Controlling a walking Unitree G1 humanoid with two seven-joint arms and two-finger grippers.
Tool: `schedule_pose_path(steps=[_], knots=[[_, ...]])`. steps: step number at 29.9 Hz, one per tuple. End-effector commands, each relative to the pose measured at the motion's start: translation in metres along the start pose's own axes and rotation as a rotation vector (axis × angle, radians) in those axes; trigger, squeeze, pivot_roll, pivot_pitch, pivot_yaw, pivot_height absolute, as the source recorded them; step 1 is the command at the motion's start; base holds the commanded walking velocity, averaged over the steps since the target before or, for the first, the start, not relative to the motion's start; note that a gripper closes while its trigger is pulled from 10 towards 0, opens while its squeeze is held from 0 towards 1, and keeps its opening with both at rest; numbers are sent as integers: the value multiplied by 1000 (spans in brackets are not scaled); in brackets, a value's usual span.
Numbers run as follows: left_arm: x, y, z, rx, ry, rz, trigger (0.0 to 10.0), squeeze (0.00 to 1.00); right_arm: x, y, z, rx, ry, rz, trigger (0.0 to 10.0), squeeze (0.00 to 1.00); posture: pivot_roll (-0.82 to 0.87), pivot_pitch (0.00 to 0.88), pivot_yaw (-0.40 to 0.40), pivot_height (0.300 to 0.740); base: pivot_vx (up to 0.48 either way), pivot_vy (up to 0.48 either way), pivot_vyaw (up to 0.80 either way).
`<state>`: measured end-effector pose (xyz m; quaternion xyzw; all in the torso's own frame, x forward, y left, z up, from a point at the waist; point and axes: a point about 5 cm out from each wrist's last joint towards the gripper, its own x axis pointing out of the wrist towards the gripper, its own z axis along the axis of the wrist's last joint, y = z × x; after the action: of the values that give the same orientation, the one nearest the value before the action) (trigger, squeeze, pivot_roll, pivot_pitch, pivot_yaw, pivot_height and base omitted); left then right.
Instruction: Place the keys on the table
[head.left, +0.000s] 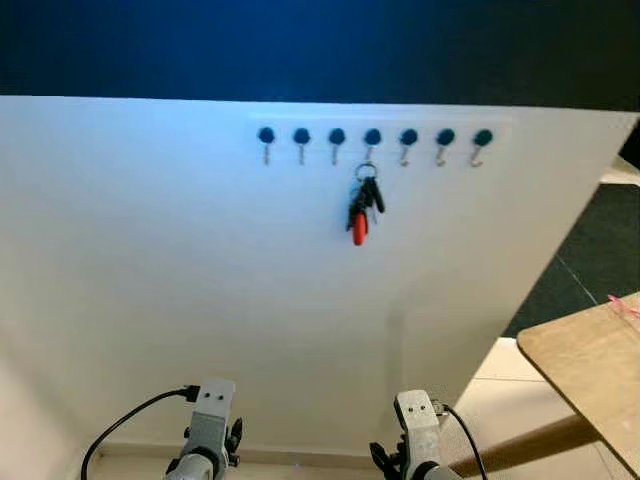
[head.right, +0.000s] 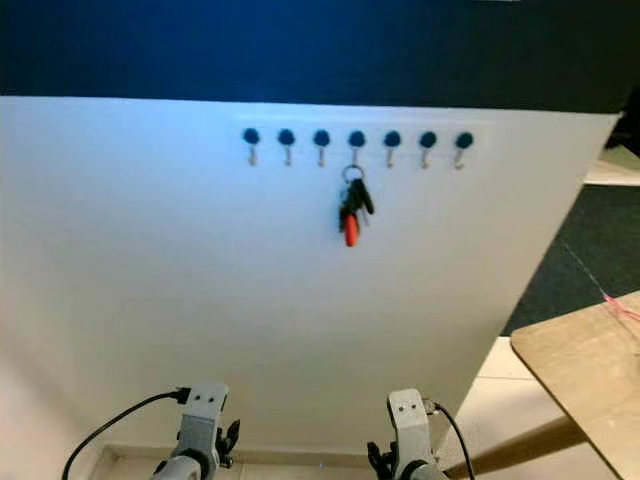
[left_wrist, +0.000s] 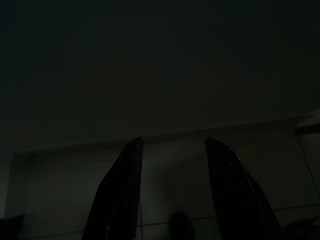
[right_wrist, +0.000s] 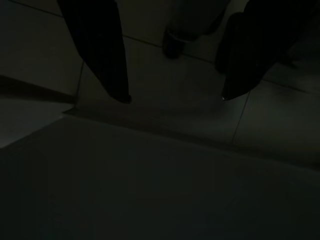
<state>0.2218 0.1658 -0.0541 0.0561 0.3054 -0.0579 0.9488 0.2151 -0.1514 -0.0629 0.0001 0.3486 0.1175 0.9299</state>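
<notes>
Ahead of both grippers: a broad, smooth white wall panel (head.left: 200, 280), matt and flat, with a dark band along its top.
Table (head.left: 590, 365): light wood with a rounded corner, off to the right of the right gripper and well apart from it; a thin pink strand lies on its far edge.
Floor: pale tiles under the arms, dark carpet beyond the table.
Hook rail (head.left: 372, 138): seven round blue knobs in a row, each with a small curved metal hook, high on the panel, well above and ahead of both grippers.
Keys (head.left: 362, 208): a bunch on a metal ring, black heads and one red-orange fob, hanging from the middle hook, well apart from either gripper and nearer the right one's side.
Left gripper (left_wrist: 172, 145): hangs low by the base of the panel; its two long black tapered fingers (left_wrist: 125, 190) stand apart with nothing between them, seen dimly against tile and skirting.
Right gripper (right_wrist: 174, 99): also low, pointing at the dim tiled floor; its fingers (right_wrist: 102, 55) are spread wide and hold nothing.
</notes>
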Motion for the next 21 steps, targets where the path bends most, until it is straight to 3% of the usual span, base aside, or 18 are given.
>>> schedule_pose_path(steps=[1, 5, 9, 12, 13, 15, 21], knots=[[0, -3, 0, 30, -5, -22, 10000, 0, 1, 3, 4, -6, -32, 14, 10000, 0, 56, 0, -15, 740, 0, 0, 0], [0, -4, 1, 44, -11, -31, 10000, 0, 1, 3, 8, -20, -55, 24, 10000, 0, 58, 0, -17, 740, 0, 0, 0], [1, -6, 6, 69, -45, -68, 10000, 0, 4, 8, 36, -67, -212, 98, 10000, 0, 63, 0, -16, 740, 0, 0, 0], [1, -6, 6, 84, -47, -78, 10000, 0, 4, 8, 42, -67, -243, 112, 10000, 0, 63, 0, -16, 740, 0, -480, 0], [-1, -8, 7, 118, -66, -111, 10000, 0, 5, 13, 59, -96, -331, 167, 10000, 0, 49, 0, -16, 740, 0, -326, 0], [-2, -8, 7, 117, -77, -121, 10000, 0, 4, 14, 64, -112, -361, 188, 10000, 0, 49, 0, -16, 740, 0, -326, 0], [-10, -6, 22, 216, -247, -215, 10000, 0, -2, 24, 100, -182, -572, 291, 10000, 0, 46, 0, -14, 740, 0, 0, 0]])
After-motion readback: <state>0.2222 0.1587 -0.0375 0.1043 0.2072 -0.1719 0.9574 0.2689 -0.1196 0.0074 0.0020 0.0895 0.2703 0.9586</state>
